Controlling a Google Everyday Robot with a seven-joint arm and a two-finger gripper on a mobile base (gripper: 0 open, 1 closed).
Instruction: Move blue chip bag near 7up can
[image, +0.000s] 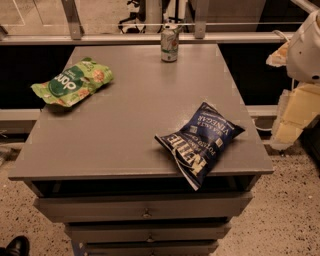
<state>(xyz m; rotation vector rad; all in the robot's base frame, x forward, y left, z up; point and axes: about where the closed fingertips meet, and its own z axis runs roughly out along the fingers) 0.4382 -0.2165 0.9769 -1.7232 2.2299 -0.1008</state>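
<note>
The blue chip bag (201, 141) lies flat at the front right of the grey table (130, 115), its lower corner sticking out over the front edge. The 7up can (169, 43) stands upright at the far edge of the table, a little right of the middle and well apart from the bag. My arm's white joint (306, 46) shows at the right edge of the view. Below it, the pale gripper (295, 112) hangs beside the table's right side, to the right of the bag and not touching it.
A light green snack bag (73, 82) lies at the table's far left. Drawers (145, 206) sit below the table top. A rail (145, 37) runs behind the table. A dark shoe (15, 246) is on the speckled floor at the bottom left.
</note>
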